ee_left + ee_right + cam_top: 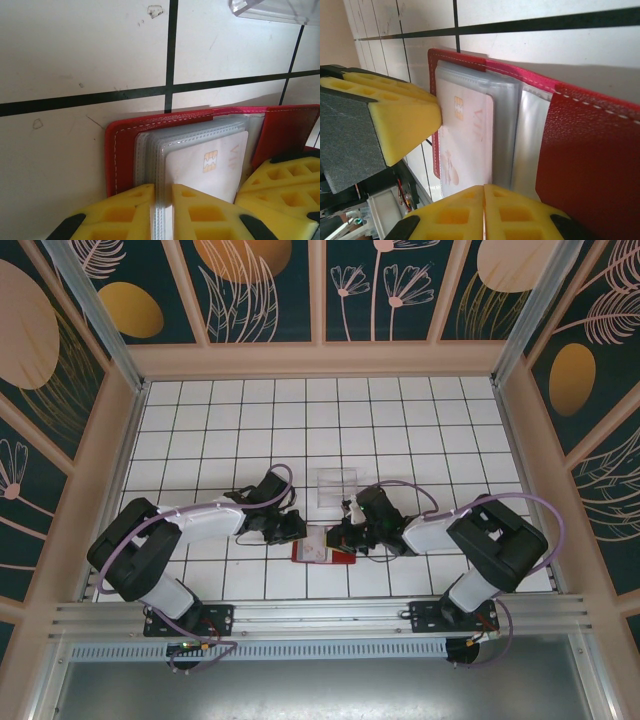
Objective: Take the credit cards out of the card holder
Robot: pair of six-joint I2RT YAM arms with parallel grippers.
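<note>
A red card holder (322, 550) lies open on the near middle of the white tiled table (400, 420), with a clear tray (335, 485) just beyond it. The left gripper (162, 194) pinches the holder's clear sleeves; the right gripper (484, 192) has its pads pressed together at the sleeves' edge. A pale credit card (207, 167) sits inside its sleeve, so the task looks barely begun: holder opened, no card drawn out yet.

I see the red card holder (322, 551) lying open and flat on the white tiled table (400, 420), close to the near edge at mid-width. Its clear plastic sleeves (149, 150) sit stacked inside. A pale credit card (205, 167) with a gold chip is tucked in the top sleeve.
</note>
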